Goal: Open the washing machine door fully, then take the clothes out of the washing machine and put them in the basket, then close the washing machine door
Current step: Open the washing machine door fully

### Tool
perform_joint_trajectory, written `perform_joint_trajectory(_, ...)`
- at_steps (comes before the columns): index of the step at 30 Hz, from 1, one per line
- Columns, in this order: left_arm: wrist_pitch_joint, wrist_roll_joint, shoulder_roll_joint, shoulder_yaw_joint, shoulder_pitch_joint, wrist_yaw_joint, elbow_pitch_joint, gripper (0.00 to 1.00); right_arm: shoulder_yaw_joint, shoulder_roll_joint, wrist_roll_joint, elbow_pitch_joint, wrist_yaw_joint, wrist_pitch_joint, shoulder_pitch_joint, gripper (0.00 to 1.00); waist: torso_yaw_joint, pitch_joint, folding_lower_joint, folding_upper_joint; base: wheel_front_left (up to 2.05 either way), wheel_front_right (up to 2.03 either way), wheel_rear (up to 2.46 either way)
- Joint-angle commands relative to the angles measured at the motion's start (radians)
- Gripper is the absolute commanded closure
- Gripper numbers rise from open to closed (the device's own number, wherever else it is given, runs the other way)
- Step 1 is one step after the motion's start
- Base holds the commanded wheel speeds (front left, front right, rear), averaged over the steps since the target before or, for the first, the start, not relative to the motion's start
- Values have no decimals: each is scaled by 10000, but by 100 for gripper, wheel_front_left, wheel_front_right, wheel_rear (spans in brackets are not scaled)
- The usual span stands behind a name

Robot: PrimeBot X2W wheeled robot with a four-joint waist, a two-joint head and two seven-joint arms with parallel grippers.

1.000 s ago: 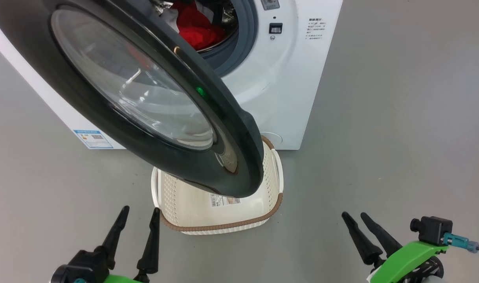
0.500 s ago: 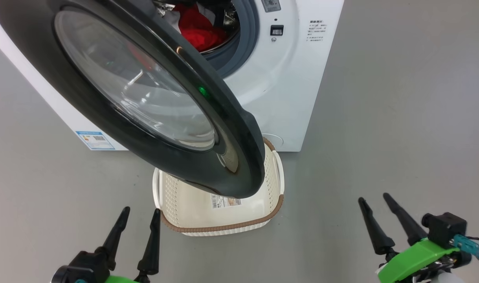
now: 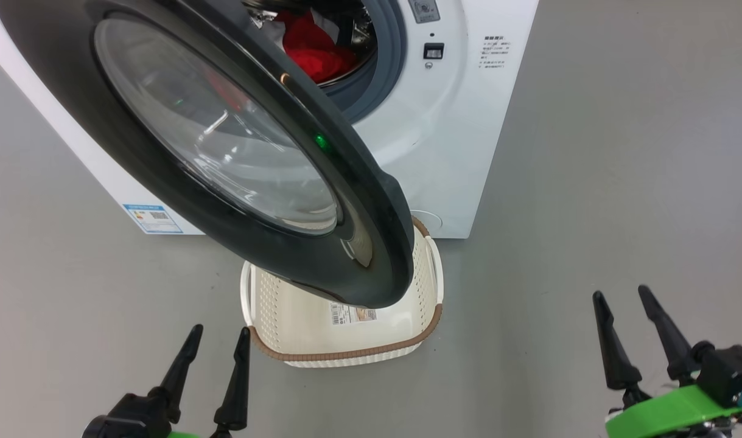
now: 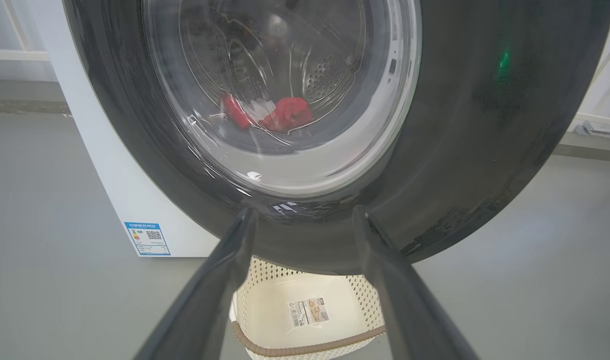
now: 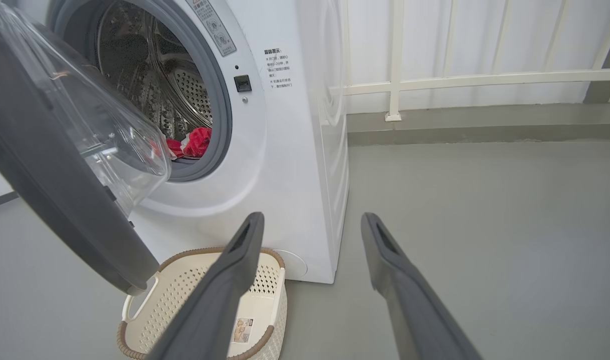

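Note:
The washing machine door (image 3: 358, 201) with its black ring and glass bowl stands partly swung out from the white washing machine (image 3: 444, 134), overhanging the basket (image 3: 346, 356). Red clothes (image 3: 313, 52) lie inside the drum, also visible as clothes (image 5: 194, 142) and through the glass as clothes (image 4: 284, 112). The cream basket (image 5: 149, 305) sits on the floor in front of the machine with only a sticker inside. My left gripper (image 3: 220, 331) is open, low at the left, facing the door (image 4: 485, 125). Off to the lower right, my right gripper (image 3: 621, 295) is open, away from the door (image 5: 49, 165).
Grey floor (image 3: 620, 182) spreads wide to the right of the machine. A white railing (image 5: 460, 80) and a wall stand behind it. A blue label (image 3: 153, 218) marks the machine's lower left side.
My right gripper has moved to the right and further up the head view. The head view has shifted slightly. The left gripper, door and basket stay put.

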Motion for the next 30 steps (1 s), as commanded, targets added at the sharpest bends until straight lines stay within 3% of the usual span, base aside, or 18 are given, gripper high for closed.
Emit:
perform_joint_trajectory(1, -122, -61, 110, 320, -53, -55, -283, 0, 125, -21, -216, -273, 73, -104, 130, 0, 7, -8, 0, 0, 0, 0, 0)
perform_joint_trajectory(24, -122, -115, 110, 334, -111, -55, -310, 0, 321, 153, 217, -230, 73, -105, 66, 0, 21, 85, 0, 0, 0, 0, 0)
perform_joint_trajectory(26, -122, -123, 110, 347, -115, -55, -303, 0, 504, 169, 561, -275, 73, -105, -37, 71, 23, 88, 0, 0, 0, 0, 0)
perform_joint_trajectory(27, -122, -126, 110, 349, -120, -55, -298, 0, 636, 173, 767, -327, 73, -105, -105, 100, 28, 90, 0, 0, 0, 0, 0)
perform_joint_trajectory(30, -122, -134, 110, 350, -139, -55, -294, 0, 1139, 140, 1638, -564, 73, -105, -396, 100, 38, 100, 0, 0, 0, 0, 0)
